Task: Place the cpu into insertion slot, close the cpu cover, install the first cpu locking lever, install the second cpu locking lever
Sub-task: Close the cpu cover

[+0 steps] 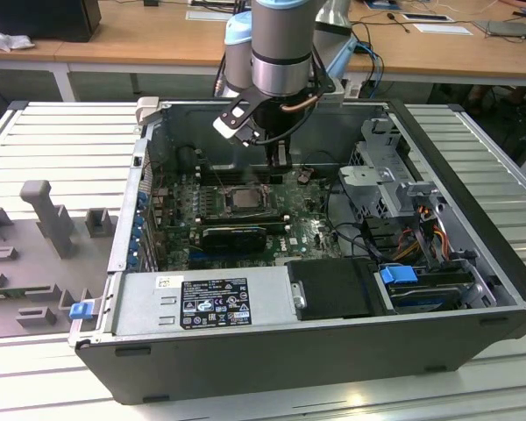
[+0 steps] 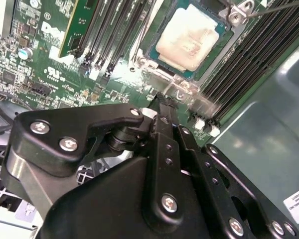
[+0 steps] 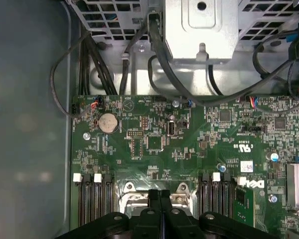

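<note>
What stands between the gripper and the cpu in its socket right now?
Nothing visible. In the second wrist view the gripper, fingers shut, is at the metal edge of the insertion slot. The cpu lies in that slot with its pale top exposed. No cable or card crosses the gap between them.

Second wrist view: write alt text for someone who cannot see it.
The gripper's black fingers, shut together, point at the edge of the insertion slot on a green motherboard, where the pale cpu sits. Black memory slots flank it.
</note>
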You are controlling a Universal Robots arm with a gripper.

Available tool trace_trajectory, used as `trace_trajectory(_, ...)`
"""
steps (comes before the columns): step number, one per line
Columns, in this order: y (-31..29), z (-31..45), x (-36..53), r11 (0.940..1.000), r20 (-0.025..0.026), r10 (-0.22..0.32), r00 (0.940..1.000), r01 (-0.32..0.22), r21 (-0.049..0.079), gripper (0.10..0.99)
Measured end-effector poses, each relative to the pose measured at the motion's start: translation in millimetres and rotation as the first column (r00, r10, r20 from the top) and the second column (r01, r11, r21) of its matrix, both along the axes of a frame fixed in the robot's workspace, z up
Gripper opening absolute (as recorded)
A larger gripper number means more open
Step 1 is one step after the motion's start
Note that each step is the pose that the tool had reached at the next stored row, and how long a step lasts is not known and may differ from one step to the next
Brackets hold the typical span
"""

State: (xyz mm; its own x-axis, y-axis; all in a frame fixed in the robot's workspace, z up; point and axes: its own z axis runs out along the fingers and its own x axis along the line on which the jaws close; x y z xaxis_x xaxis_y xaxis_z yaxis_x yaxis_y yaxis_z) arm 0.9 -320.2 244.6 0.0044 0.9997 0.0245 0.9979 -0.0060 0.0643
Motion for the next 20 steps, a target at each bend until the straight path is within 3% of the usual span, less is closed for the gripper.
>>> trace_trajectory(8,0.0,-1.2,-8.3,1.0000,0.0001,0.000,1.0000,0.000,0.000,0.106)
trace_trajectory(12,0.0,-10.9,-12.7,1.0000,0.0000,0.006,1.0000,-0.006,0.000,0.106)
trace_trajectory(20,0.0,-14.0,-38.4,0.9998,0.0000,0.018,0.9998,-0.018,0.002,0.106)
